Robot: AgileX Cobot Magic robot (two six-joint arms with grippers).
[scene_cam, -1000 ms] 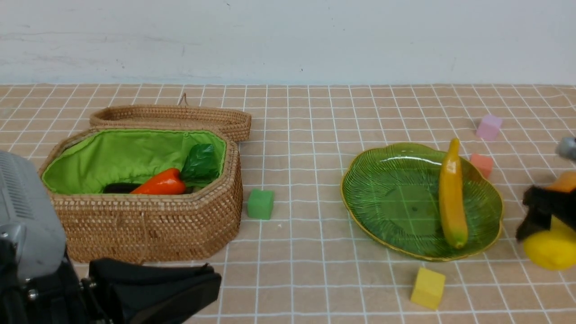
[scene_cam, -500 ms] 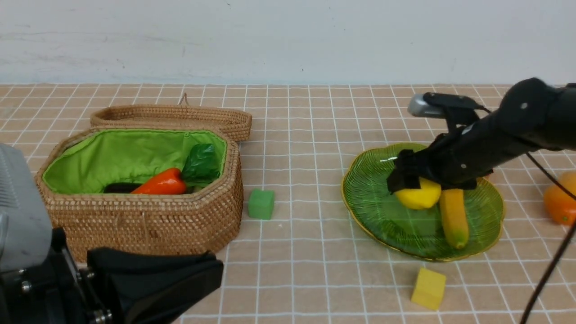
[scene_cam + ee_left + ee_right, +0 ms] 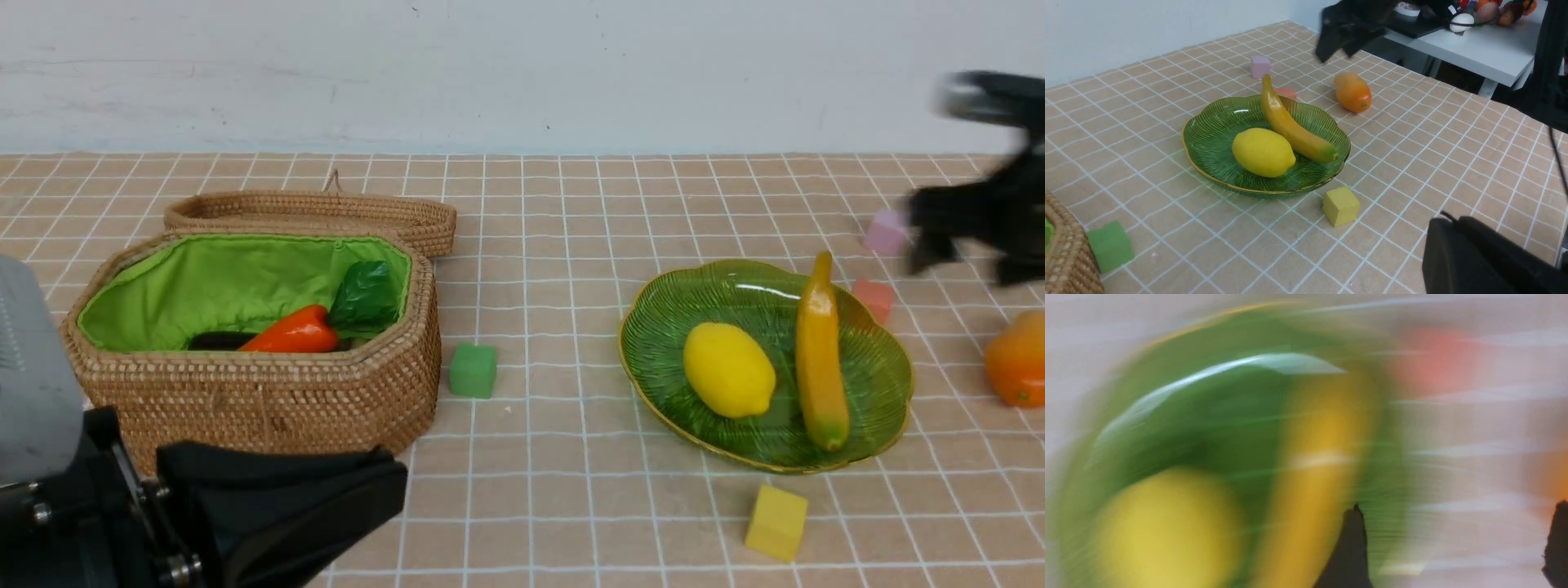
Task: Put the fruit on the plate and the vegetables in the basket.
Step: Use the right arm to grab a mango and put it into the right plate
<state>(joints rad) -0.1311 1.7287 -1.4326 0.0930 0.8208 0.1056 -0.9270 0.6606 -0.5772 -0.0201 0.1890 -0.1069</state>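
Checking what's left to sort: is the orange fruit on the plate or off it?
Off. The orange fruit lies on the table, right of the plate and apart from it.

light: we see bright, even light, shadows faint and soft | glare: one white streak on the plate [image 3: 678,310] | blur: our right wrist view is smeared throughout; right gripper [image 3: 967,249] is smeared in the front view | focus: the rest is sharp
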